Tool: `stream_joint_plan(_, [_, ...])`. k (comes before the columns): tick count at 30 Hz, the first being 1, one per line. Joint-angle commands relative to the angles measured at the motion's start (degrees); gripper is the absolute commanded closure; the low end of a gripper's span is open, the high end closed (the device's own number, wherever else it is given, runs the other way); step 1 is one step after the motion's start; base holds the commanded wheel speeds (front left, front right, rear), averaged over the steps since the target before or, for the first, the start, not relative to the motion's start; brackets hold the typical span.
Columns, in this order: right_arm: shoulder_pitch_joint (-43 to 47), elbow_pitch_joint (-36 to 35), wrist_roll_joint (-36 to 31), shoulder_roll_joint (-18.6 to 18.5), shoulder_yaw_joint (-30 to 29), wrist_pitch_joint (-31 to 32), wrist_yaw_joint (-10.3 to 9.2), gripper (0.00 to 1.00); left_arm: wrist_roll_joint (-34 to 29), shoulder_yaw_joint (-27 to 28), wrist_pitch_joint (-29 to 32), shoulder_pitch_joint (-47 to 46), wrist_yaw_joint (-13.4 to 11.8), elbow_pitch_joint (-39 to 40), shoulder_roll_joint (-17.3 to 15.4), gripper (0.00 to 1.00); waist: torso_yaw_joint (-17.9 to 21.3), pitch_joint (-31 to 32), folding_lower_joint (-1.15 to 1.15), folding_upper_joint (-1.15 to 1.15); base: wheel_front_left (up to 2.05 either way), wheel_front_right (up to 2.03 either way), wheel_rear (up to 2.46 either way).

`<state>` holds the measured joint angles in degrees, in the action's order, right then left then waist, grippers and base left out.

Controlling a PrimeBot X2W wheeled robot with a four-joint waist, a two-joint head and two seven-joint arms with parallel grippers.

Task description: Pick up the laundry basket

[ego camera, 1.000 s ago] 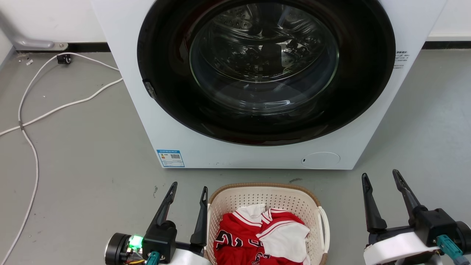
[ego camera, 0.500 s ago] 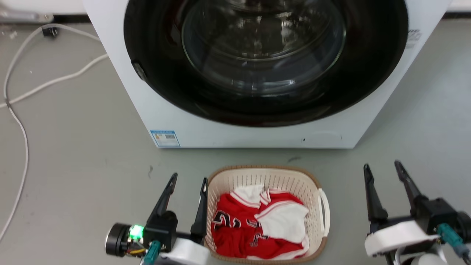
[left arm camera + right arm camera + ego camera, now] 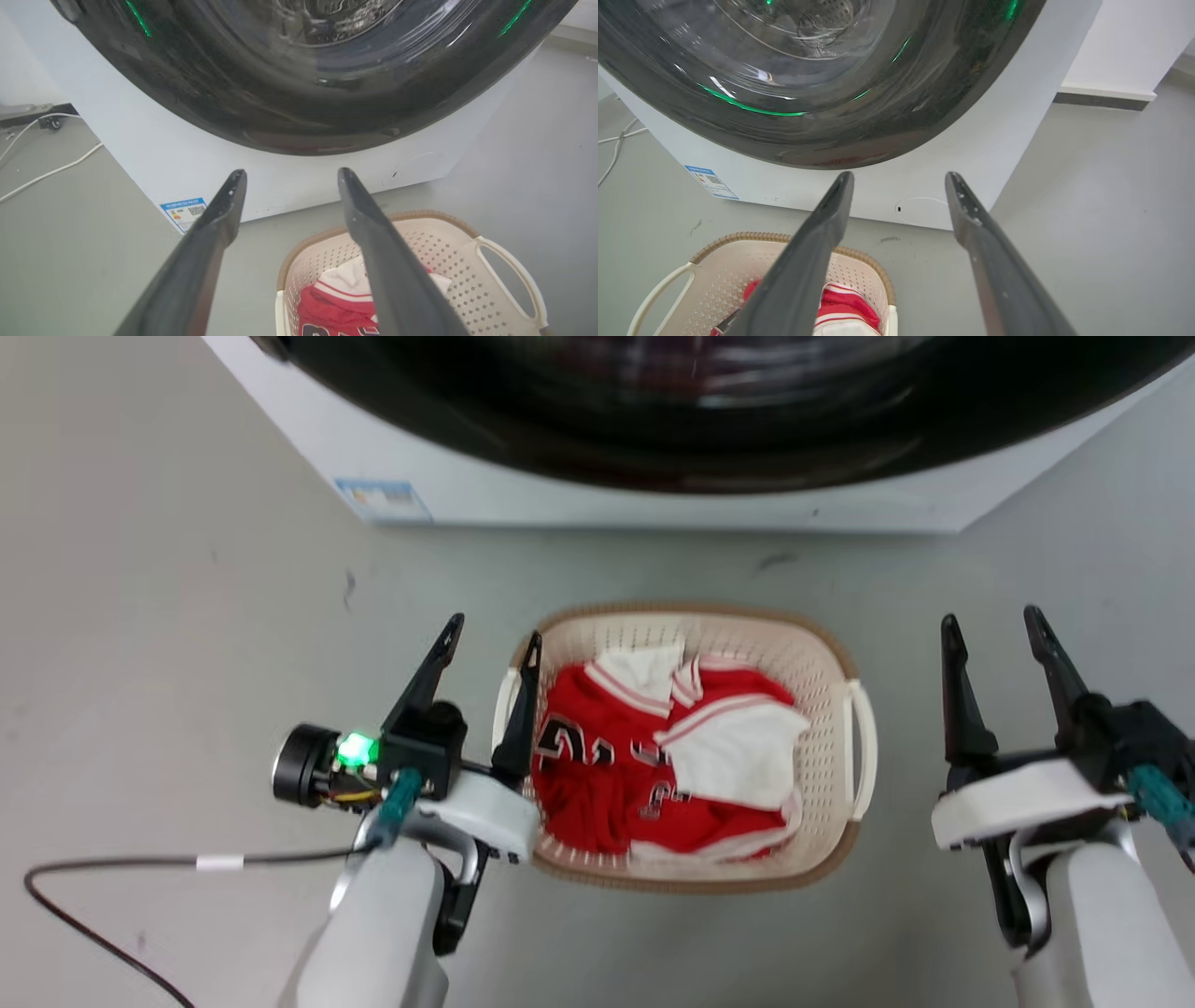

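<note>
- Bright, even, diffuse indoor light; grey floor [image 3: 140, 616] evenly lit, no hard shadows.
- Head view is motion-blurred all over, worst at the far edge: washing machine door [image 3: 709, 392] smeared into streaks, label [image 3: 383, 501] unreadable.
- Laundry basket [image 3: 691, 613] perforations soft; faint soft shadow on the floor at its near side.
- Green light [image 3: 355, 749] on the left wrist blown out, slight halo.
- Wrist views sharper, with wide-angle bulge: the door curves hard and edges stretch.
- Glare on the dark door glass: white highlights, thin green streaks [image 3: 747, 108].
- Left pincer [image 3: 290, 171] and right pincer [image 3: 900, 174] go soft close to the lens, crisper at the tips.
</note>
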<state>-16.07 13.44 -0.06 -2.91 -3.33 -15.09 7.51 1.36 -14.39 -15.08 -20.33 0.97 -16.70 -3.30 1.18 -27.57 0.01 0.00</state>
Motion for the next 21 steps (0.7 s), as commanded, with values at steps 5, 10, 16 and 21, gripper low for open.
stream_joint_plan(5, [-6.1, 6.5, -0.1, 0.1, -1.1, -0.1, -0.04, 0.0, 0.8, 0.6, -0.1, -7.0, 2.4, -11.1, -0.6, 0.0, -0.8, -9.3, -0.01, 0.0, 0.0, 0.0, 0.0])
stream_joint_plan(10, [-10.8, 15.8, -0.5, 0.0, -0.2, -0.1, -0.04, 0.0, 1.3, 0.9, -0.1, -11.4, 3.1, -20.5, -0.6, 0.0, -0.7, -12.0, -0.01, 0.0, 0.0, 0.0, 0.0])
stream_joint_plan(16, [-16.9, 27.1, -0.6, 0.0, -0.6, -0.1, -0.04, 0.0, 1.5, 0.6, -0.1, -16.4, 4.2, -29.4, -1.2, 0.0, -0.6, -15.3, -0.01, 0.0, 0.0, 0.0, 0.0])
stream_joint_plan(21, [-21.6, 36.6, -0.2, 0.0, -1.2, 0.1, -0.04, 0.0, 2.1, 0.2, -0.1, -20.6, 5.1, -35.7, -1.4, 0.0, -0.9, -17.3, -0.01, 0.0, 0.0, 0.0, 0.0])
